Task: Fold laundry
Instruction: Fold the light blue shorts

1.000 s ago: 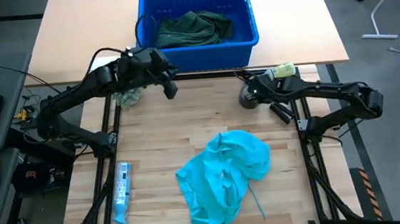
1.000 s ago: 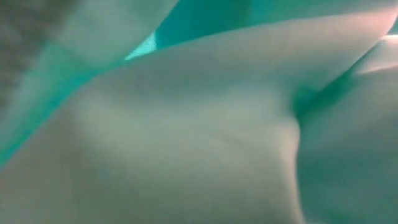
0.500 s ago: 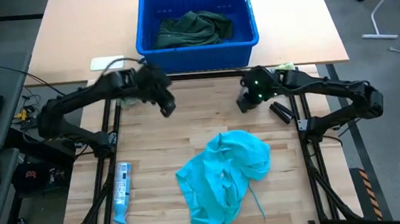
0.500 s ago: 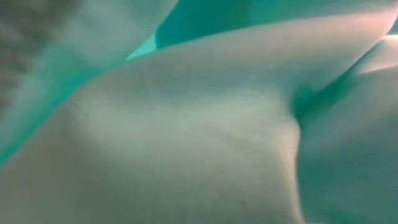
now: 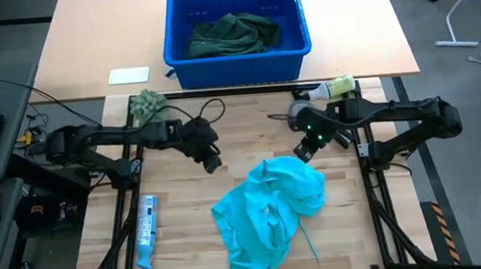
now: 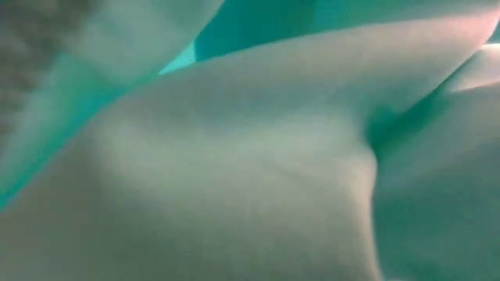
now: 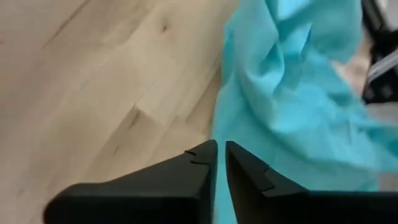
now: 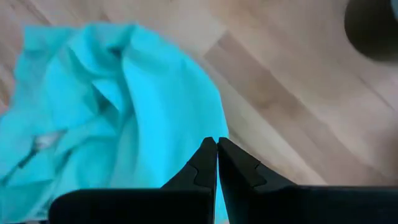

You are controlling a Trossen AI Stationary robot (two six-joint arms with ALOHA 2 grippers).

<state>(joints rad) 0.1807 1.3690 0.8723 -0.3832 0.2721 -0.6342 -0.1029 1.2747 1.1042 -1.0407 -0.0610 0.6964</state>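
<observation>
The turquoise garment [image 5: 268, 210] lies crumpled on the wooden table, toward its near edge; it also shows in the wrist views [image 7: 292, 93] [image 8: 124, 106]. Turquoise cloth [image 6: 250, 156] fills the low view right up to the lens. My left gripper [image 5: 213, 164] [image 7: 221, 149] hangs just off the garment's far left side, pointing slantwise down, with only a slit between its fingers. My right gripper [image 5: 302, 155] [image 8: 216, 144] is shut above the garment's far right edge. Dark green garments [image 5: 233, 34] lie bunched in the blue bin [image 5: 179, 58] at the far side.
A fuzzy grey-green ball [image 5: 146, 103] sits at the far left and a pale bottle [image 5: 336, 86] at the far right. A blue-white tube [image 5: 147, 228] lies by the left rail and a white card [image 5: 128, 75] left of the bin. Bare wood [image 5: 249, 129] lies between the grippers.
My left gripper has come down from the far left corner toward the table's near edge and the turquoise garment, turning as it went. My right gripper has swung from the far right toward the garment's far right edge. The garment has kept still.
</observation>
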